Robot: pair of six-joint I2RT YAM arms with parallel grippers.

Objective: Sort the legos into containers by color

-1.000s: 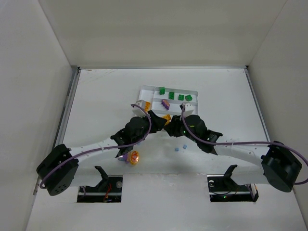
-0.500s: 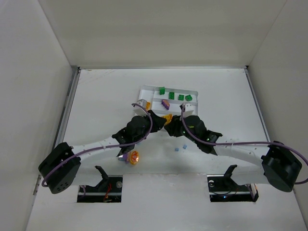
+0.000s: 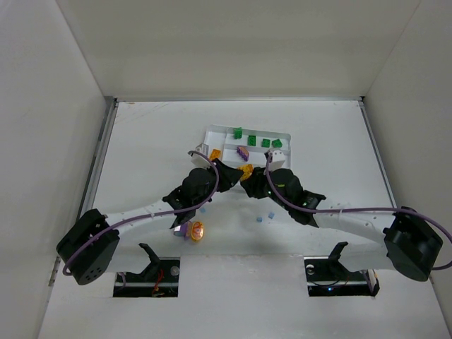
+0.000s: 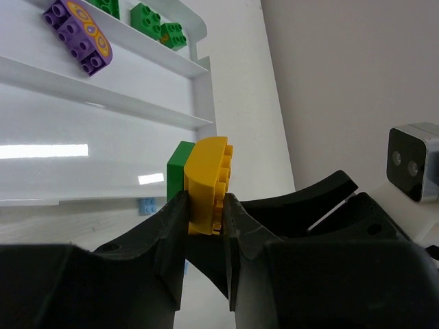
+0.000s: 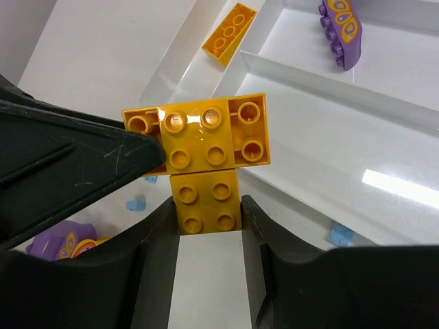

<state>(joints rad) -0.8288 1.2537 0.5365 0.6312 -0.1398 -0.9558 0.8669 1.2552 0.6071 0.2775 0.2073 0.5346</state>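
2 arms meet at the white tray's (image 3: 217, 134) 6 o'clock edge: left gripper (image 4: 204, 205) clenched on a yellow curved brick (image 4: 206, 179), right gripper (image 5: 206, 205) grasping an orange brick (image 5: 206, 203), possibly joined.

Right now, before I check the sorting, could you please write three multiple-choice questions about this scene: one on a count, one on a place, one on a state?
1. How many green bricks lie in the far compartment of the tray?
A four
B two
C seven

2. Where are the tiny light blue pieces?
A inside the tray
B on the table
C stacked on the green bricks

3. The right end effector is:
A open and empty
B shut on a purple brick
C shut on an orange brick

Answers:
1 A: the top view shows four.
2 B: they lie on bare table, on the near side of the tray.
3 C: its wrist view shows it clamping the brick's sides.
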